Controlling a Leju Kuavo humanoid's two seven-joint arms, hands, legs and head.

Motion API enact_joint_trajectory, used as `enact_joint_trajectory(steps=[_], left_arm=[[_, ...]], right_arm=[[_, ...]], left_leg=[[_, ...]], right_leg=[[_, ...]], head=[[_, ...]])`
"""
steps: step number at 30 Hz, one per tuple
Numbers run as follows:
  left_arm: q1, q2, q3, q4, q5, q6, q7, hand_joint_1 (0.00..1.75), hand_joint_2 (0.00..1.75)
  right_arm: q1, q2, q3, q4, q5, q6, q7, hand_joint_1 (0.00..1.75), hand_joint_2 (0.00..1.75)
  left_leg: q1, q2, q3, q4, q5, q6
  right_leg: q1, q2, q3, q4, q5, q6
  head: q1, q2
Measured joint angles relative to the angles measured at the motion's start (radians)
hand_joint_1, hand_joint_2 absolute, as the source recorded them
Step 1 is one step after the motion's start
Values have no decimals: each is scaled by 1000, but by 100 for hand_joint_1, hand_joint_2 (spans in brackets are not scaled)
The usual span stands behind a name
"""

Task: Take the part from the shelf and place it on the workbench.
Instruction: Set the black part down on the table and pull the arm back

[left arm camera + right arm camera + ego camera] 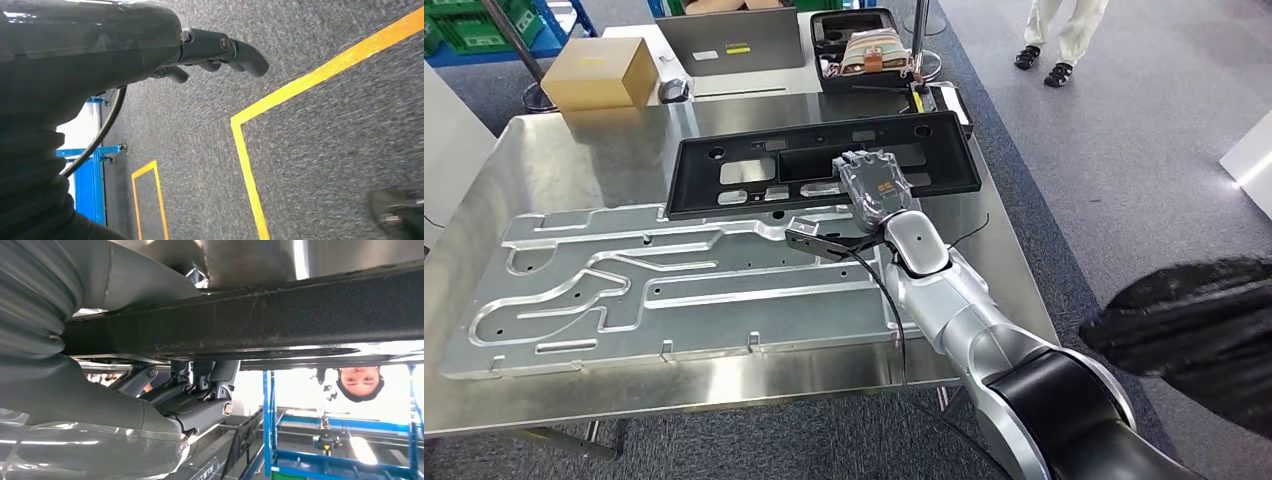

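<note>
**Part over the table, release not yet made**

You are looking at the placing stage. In the head view the right hand (876,188) is sitting at the centre of the frame, wrapped over the near edge of the black plastic frame part (824,165), which is stretching across the upper middle of the picture. The part is lying over the steel table (534,150), its near edge overlapping the far rim of the machined aluminium plate (674,290) that is occupying the lower left. In the right wrist view the fingers (200,410) are curling on one face of the black bar (250,320) while the thumb is on the other, so the hand is gripping the part rather than lying loose on it.

The left hand (215,52) is hanging by the robot's side over grey carpet marked with yellow tape (310,80); its fingers are curling inward with nothing in them.

Judging progress: the fetching looks done, since the part is already over the table. You cannot tell from these pictures whether it is resting with its full weight or is partly carried. What is remaining is settling it flat, spreading the fingers and drawing the arm clear.

A cardboard box (599,72) is sitting at the upper left of the head view, and a person's legs (1059,40) at the upper right.
</note>
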Motion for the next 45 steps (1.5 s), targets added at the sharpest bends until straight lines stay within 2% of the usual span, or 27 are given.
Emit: enact_joint_trajectory(steps=[1,2,3,5,7,10,12,14,16,18,22,32,35,38,42,45], left_arm=[[0,0,0,0,0,0,0,0,175],[-1,0,0,0,0,0,0,0,175],[-1,0,0,0,0,0,1,0,175],[-1,0,1,0,1,-1,1,0,175],[-1,0,1,0,1,-2,1,0,175],[-1,0,1,0,2,-2,1,0,175],[-2,1,2,0,3,-3,0,0,175],[-1,0,2,0,7,-6,-1,0,175],[0,0,3,0,11,-10,-1,0,175],[1,0,3,0,13,-11,-1,0,175],[4,0,7,0,17,-11,1,0,175],[10,0,9,0,-11,10,-22,0,175],[11,0,-2,0,-29,52,-63,0,175],[12,0,-17,0,-25,102,-152,0,175],[12,1,-5,0,23,36,-231,0,175],[16,2,4,0,33,25,-230,0,175]], right_arm=[[1,1,-1,0,0,1,-1,175,175],[2,1,-2,0,0,6,0,175,175],[2,1,-2,1,0,15,2,175,175],[3,2,-3,1,0,41,6,175,175],[4,2,-4,2,0,56,7,175,175],[4,2,-4,2,-1,58,7,175,175],[4,2,-10,2,-10,69,2,175,175],[8,5,-33,3,-45,96,-34,175,175],[14,7,-54,5,-73,117,-70,175,175],[19,7,-58,9,-72,124,-77,175,175],[28,7,-60,14,-63,126,-74,175,175],[31,7,-79,14,-73,126,-70,175,175],[31,5,-86,15,-73,124,-69,175,175],[32,0,-94,16,-69,120,-70,175,175],[31,-2,-102,17,-57,121,-86,0,0],[26,3,-102,17,-48,125,-87,0,0]], left_leg=[[1,2,-13,66,-36,-3],[1,3,-13,109,-50,-5],[1,3,2,119,-42,-6],[1,4,76,46,6,-3],[1,5,129,-22,32,0],[1,5,140,-36,33,1],[-3,4,191,-111,8,9],[-9,4,232,-184,-11,25],[-12,5,223,-189,-2,37],[-13,5,218,-189,4,41],[-13,5,214,-188,9,47],[-15,5,212,-186,9,48],[-15,5,211,-186,9,48],[-14,6,210,-186,9,48],[-14,6,209,-186,9,47],[-14,6,209,-186,10,47]], right_leg=[[1,-1,-12,1,8,0],[2,-2,-24,2,15,1],[2,-3,-35,4,22,2],[2,-3,-54,7,32,7],[2,-3,-62,9,37,10],[2,-3,-63,9,38,10],[4,-3,-65,10,44,16],[6,-4,-67,5,58,23],[6,-5,-68,-3,73,28],[5,-5,-68,-10,82,34],[5,-5,-68,-17,90,39],[4,-5,-70,-18,92,42],[4,-4,-72,-18,92,43],[4,-4,-72,-18,92,43],[4,-4,-73,-17,92,43],[4,-3,-73,-17,92,43]], head=[[0,0],[0,0],[0,0],[0,0],[0,0],[0,0],[0,0],[0,0],[0,0],[0,0],[0,0],[0,0],[0,0],[0,0],[0,0],[0,0]])
